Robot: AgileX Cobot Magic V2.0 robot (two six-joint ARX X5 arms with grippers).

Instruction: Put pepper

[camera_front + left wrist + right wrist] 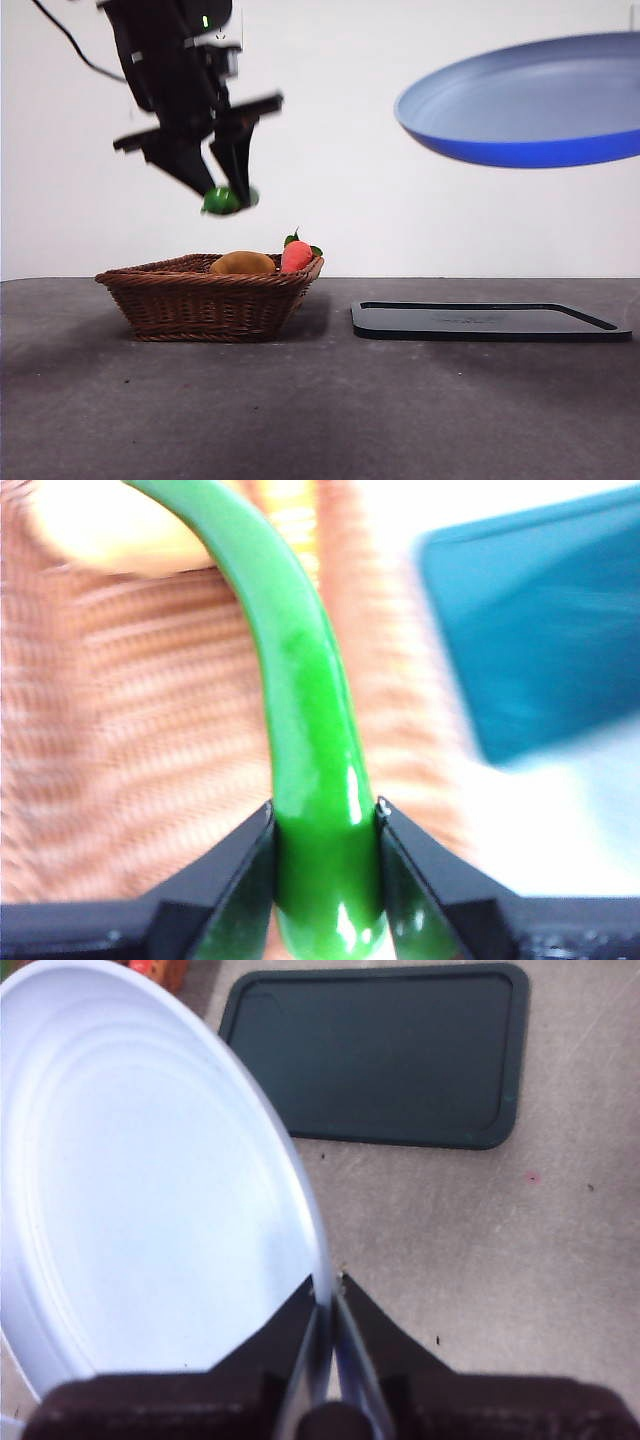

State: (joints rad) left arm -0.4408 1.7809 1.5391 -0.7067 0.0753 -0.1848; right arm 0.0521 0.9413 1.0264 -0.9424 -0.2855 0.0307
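Pepper is in the air, clamped near one end between the two jaws of the left gripper, directly above the wicker basket. In the left wrist view the green body curves away from the jaws over the woven basket floor, clear of it. An orange-yellow fruit and a red strawberry-like fruit remain in the basket.

Right gripper pinches the rim of a blue plate and holds it tilted, high above the black tray that lies on the table beside the basket. Plate and pepper are well apart.

Judged step: transport. The pick looks complete and the pepper is lifted out; placing is not yet done. The likely target is the plate, though the task sentence names none.

Next move calls for carrying the pepper sideways toward the plate, bringing it over the plate's inner face, then opening the jaws low enough that the slim, glossy pepper does not roll off the tilted surface.
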